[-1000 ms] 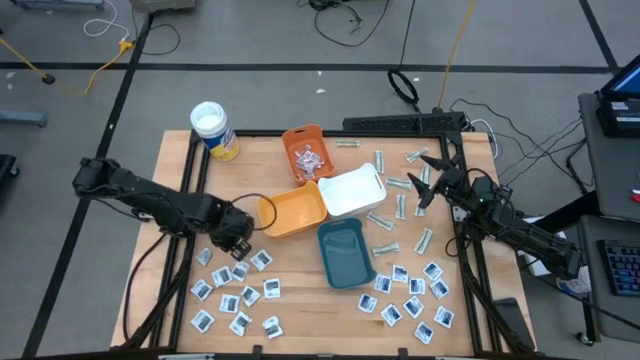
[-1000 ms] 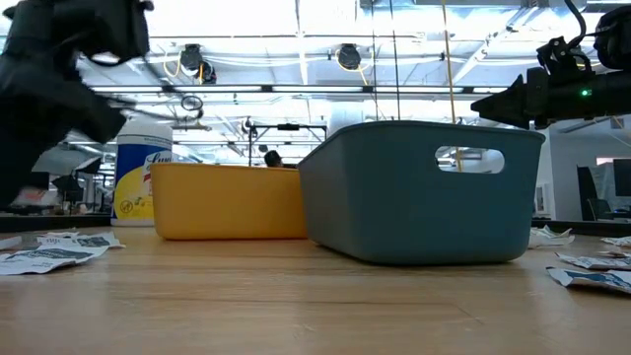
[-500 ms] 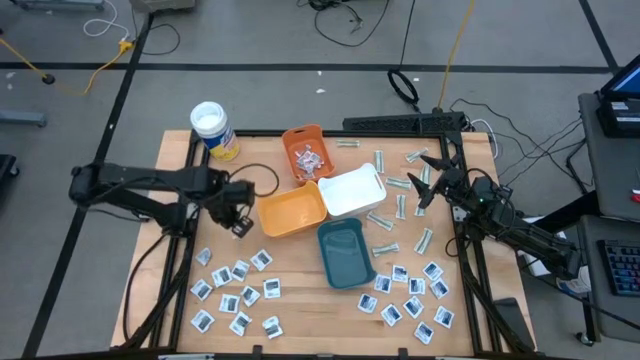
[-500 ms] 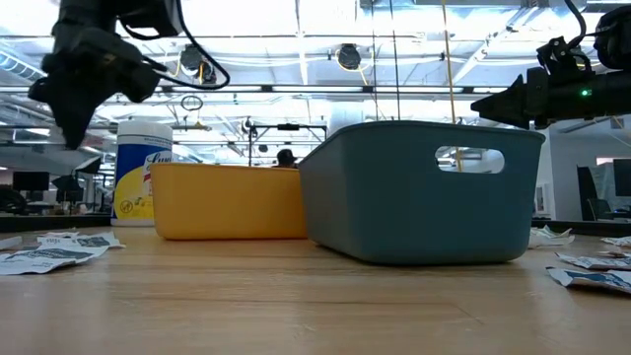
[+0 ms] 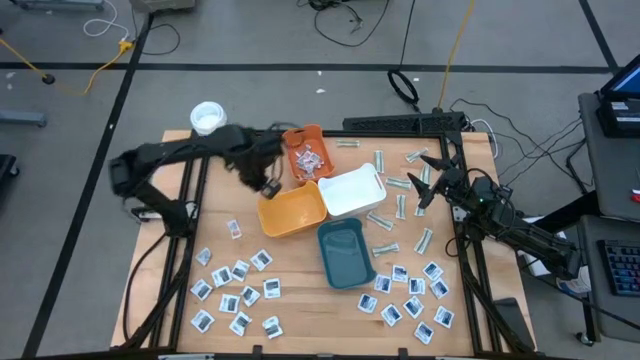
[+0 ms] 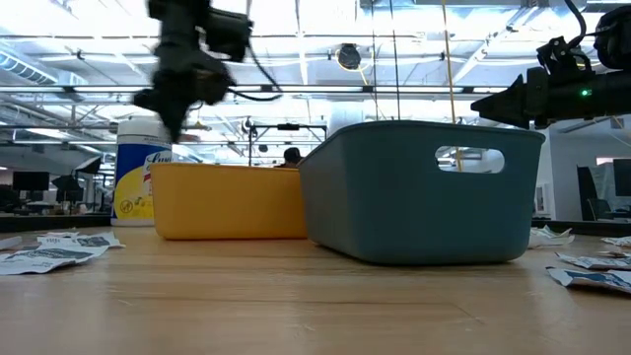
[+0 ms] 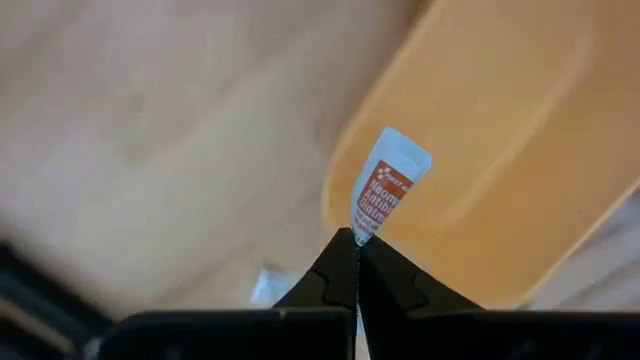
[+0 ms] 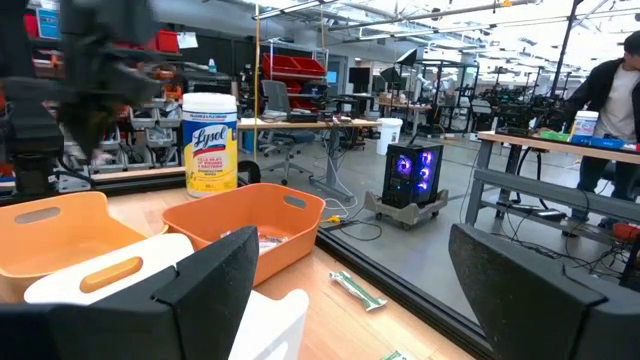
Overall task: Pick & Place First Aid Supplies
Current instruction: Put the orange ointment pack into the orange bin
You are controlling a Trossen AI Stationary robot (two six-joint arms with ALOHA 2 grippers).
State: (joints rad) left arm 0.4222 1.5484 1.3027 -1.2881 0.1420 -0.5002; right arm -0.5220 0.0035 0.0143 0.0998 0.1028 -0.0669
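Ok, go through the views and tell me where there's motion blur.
High view: left arm smeared. Low view: left end effector blurred, trays sharp. Left wrist view: tabletop streaked, held packet readable. Right wrist view: only the far arm is smeared.

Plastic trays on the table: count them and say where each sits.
4, clustered mid-table: the dark-orange plastic tray with sachets inside at the back, the white plastic tray right of centre, the yellow-orange plastic tray to its left, the teal plastic tray nearest the front.

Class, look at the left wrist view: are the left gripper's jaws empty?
No, the left gripper has its jaws shut on a small white packet with red print, above the yellow-orange tray.
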